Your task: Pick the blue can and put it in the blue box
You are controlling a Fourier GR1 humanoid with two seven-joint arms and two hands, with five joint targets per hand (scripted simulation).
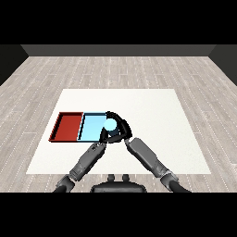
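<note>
Blue can (110, 124) sat over right edge of light blue tray (90, 128), right hand (121, 127) curled round it. Left hand (103, 135) close by, fingers unclear. Risk: early release, can tipping off rim (81, 127) side.

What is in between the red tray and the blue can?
In the head view, the light blue tray lies between the red tray and the blue can, which the right hand curls round at that tray's right edge.
</note>
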